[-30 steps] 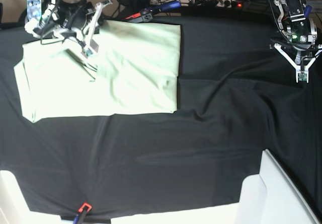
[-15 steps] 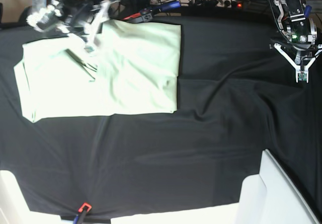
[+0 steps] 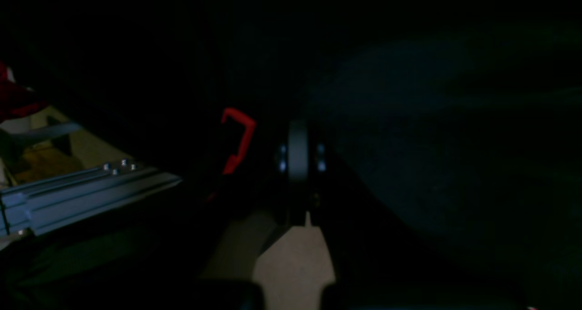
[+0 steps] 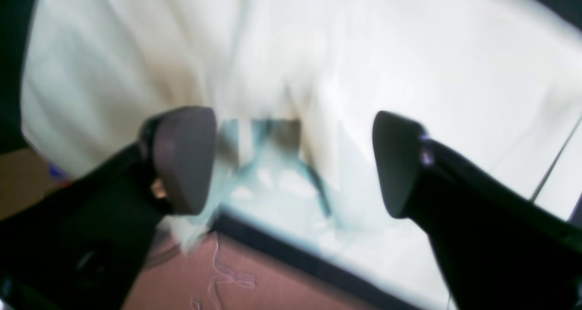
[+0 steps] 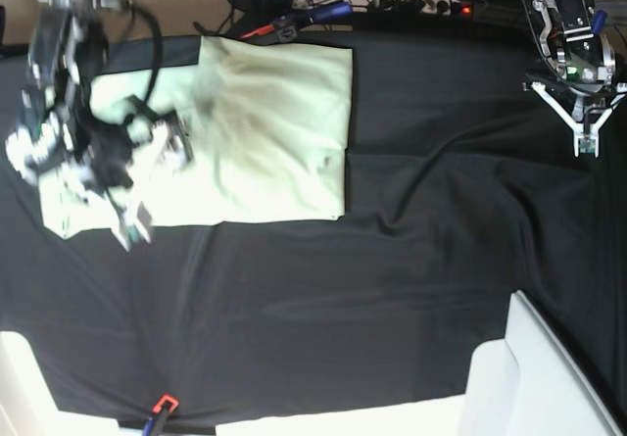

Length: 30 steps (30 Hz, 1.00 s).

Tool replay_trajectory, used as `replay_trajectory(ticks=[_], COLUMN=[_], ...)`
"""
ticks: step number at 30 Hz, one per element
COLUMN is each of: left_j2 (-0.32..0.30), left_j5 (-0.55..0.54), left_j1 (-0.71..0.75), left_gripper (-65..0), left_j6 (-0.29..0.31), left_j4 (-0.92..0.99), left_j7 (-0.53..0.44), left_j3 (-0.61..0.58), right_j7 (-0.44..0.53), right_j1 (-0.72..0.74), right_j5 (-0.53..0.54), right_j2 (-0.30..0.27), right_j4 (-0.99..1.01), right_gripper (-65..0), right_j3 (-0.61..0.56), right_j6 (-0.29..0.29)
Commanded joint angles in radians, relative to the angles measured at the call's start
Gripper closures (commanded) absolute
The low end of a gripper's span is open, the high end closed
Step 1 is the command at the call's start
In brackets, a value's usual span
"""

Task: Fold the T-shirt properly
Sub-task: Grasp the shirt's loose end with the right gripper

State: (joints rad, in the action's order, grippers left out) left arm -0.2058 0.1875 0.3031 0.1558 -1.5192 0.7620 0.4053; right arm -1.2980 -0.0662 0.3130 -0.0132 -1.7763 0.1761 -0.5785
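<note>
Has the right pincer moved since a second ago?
Yes. The right pincer swung from the T-shirt's far edge toward the camera, now open over its near-left part.

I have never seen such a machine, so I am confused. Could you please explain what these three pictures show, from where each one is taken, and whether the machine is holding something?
It is a robot with two arms, seen from above in the base view; the other two pictures come from small cameras on the wrists. A black cloth covers the table, and a pale green T-shirt, partly folded, lies on it. The right end effector is over the shirt; its wrist picture shows the two fingers wide apart with the shirt behind them and nothing between them, so it holds nothing. The left end effector waits at the far edge of the cloth, shut and empty. Its wrist picture is very dark, showing mostly black cloth.
</note>
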Motion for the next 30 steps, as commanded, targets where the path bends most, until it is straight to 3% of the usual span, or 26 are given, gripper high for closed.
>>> replay_trajectory(ticks=[1, 9, 14, 19, 24, 30], left_j2=[-0.013, -0.033, -0.036, -0.04, -0.036, -0.034], left_j5=[0.008, 0.008, 0.008, 0.008, 0.01, 0.01], left_j1=[0.001, 0.038, 0.038, 0.044, 0.043, 0.037], left_gripper=[0.0, 0.0, 0.0, 0.0, 0.0, 0.0], left_j6=[-0.011, -0.011, -0.011, -0.011, -0.011, -0.011], left_j4=[-0.016, -0.01, 0.022, 0.032, 0.035, 0.035], left_j7=[-0.012, -0.011, -0.011, -0.011, -0.011, -0.011], left_j3=[0.005, 0.019, 0.119, 0.134, 0.126, 0.125], right_j7=[0.022, 0.169, 0.257, 0.317, 0.334, 0.334], right_j1=[0.047, 0.251, 0.303, 0.316, 0.311, 0.309], right_j5=[0.005, 0.005, 0.002, -0.001, -0.001, 0.004], right_j2=[-0.006, -0.006, -0.024, -0.058, -0.098, -0.092], right_j4=[0.025, 0.376, 0.514, 0.597, 0.642, 0.697], right_gripper=[-53.4, -53.8, -54.1, -53.5, -53.5, -53.4], right_j3=[-0.002, -0.046, -0.059, -0.051, -0.049, -0.048], right_j6=[-0.004, -0.004, -0.004, -0.002, -0.001, -0.001])
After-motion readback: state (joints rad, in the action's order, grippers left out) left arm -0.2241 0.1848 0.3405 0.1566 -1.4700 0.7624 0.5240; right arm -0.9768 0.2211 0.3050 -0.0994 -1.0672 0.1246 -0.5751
